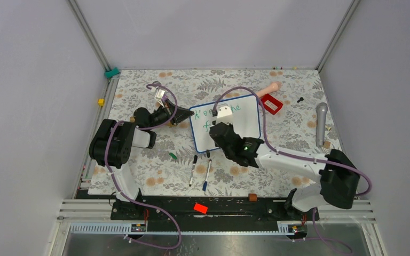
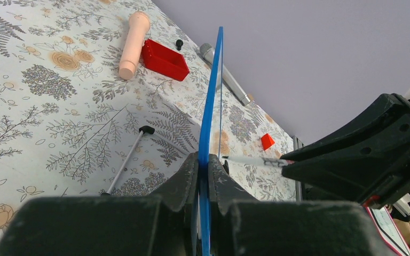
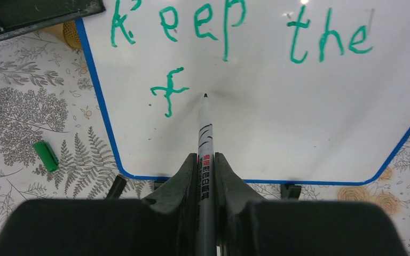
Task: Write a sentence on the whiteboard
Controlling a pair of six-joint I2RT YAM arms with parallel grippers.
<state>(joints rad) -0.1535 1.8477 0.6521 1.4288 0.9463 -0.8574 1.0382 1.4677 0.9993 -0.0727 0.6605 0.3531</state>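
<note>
Right wrist: whiteboard just beyond tool

Tally of what sits on the flowered table.
One whiteboard; three pens, counting one held pen and two loose pens; one green cap; one red tray; one microphone; one peach handle; one black screw. On the board, two green words and one single letter.

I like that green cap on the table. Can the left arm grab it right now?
Probably not: the left gripper is clamped on the whiteboard, though the green cap lies uncovered nearby.
</note>
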